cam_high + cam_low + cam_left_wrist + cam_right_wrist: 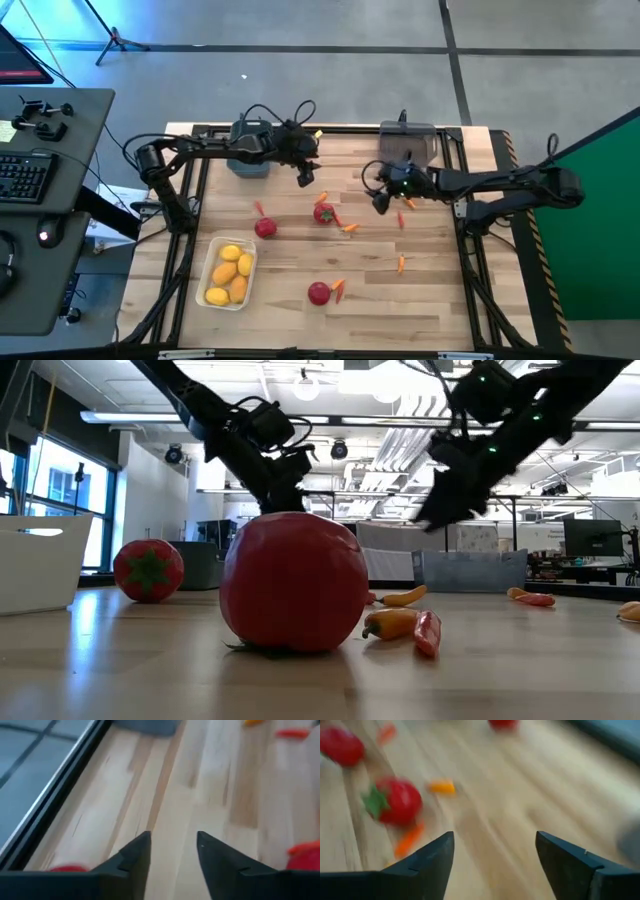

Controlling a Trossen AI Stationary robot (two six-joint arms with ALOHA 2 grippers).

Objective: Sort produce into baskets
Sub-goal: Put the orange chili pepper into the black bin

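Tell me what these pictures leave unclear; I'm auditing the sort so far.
- Dark blue basket: high view, left arm crosses it; contents hidden.
- Smoky grey basket: high view, too small to see inside.
- White tray: low view, cut off by the edge; wall hides its contents.
- Pepper pieces: high view, too small to count.

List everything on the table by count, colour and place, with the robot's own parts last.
Round red toy tomatoes: three, red with green tops; two mid-table, one near the front edge.
Yellow-orange lemon-like ovals: about five, all inside the white tray.
Thin orange-red pepper pieces: several, scattered across the middle and right of the table.
White shallow plastic tray: one, front left.
Dark blue-grey plastic bin: one, back left.
Translucent smoky grey plastic bin: one, back right.
Left claw: dark, empty, fingers apart, above the table near the blue-grey bin.
Right claw: dark, open, empty, above the table's middle.
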